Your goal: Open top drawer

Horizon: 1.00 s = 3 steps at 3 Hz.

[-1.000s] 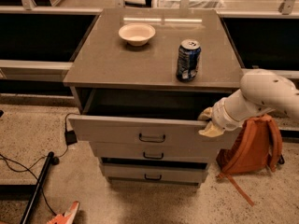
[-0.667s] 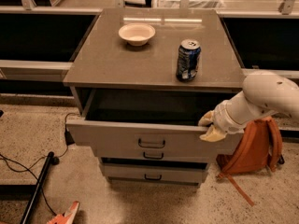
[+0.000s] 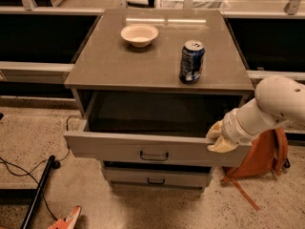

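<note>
The top drawer (image 3: 119,147) of the grey cabinet (image 3: 157,56) is pulled well out, and its plain dark grey inside shows. Its flat front carries a small black loop handle (image 3: 154,155) at the centre. My gripper (image 3: 220,138), cream-coloured at the end of a white arm, rests on the top edge of the drawer front at its right corner. A shorter drawer (image 3: 155,178) with a like handle sits closed below it. The middle drawer is hidden behind the pulled-out front.
A cream bowl (image 3: 139,34) and a blue soda can (image 3: 191,61) stand on the cabinet top. An orange backpack (image 3: 262,159) leans on the floor to the right. A black pole (image 3: 38,190), cables and an orange object (image 3: 66,218) lie on the floor to the left.
The top drawer has slid further out toward the camera, and my gripper has moved with its right corner.
</note>
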{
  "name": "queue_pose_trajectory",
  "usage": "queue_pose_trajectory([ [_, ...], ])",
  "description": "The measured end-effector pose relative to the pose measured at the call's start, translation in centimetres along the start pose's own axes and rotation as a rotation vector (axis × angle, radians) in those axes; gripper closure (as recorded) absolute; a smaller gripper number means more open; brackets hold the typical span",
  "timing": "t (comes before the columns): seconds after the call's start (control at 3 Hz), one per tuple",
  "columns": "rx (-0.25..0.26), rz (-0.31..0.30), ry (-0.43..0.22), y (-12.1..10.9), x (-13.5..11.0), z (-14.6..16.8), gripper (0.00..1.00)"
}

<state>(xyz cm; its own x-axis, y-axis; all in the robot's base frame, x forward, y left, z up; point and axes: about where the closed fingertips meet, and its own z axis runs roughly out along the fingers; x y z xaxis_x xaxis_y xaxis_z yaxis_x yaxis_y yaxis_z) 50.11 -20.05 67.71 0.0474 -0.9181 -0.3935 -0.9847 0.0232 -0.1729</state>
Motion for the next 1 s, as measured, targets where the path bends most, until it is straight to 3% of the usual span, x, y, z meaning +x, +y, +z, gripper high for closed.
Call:
queue_pose_trajectory([
  [0.33, -0.012, -0.003, -0.003, 1.4, -0.2, -0.4, 0.84],
  [0.67, -0.024, -0.017, -0.015, 2.9, -0.7, -0.9, 0.66],
  [1.0, -0.024, -0.017, -0.015, 2.9, -0.8, -0.9, 0.43],
])
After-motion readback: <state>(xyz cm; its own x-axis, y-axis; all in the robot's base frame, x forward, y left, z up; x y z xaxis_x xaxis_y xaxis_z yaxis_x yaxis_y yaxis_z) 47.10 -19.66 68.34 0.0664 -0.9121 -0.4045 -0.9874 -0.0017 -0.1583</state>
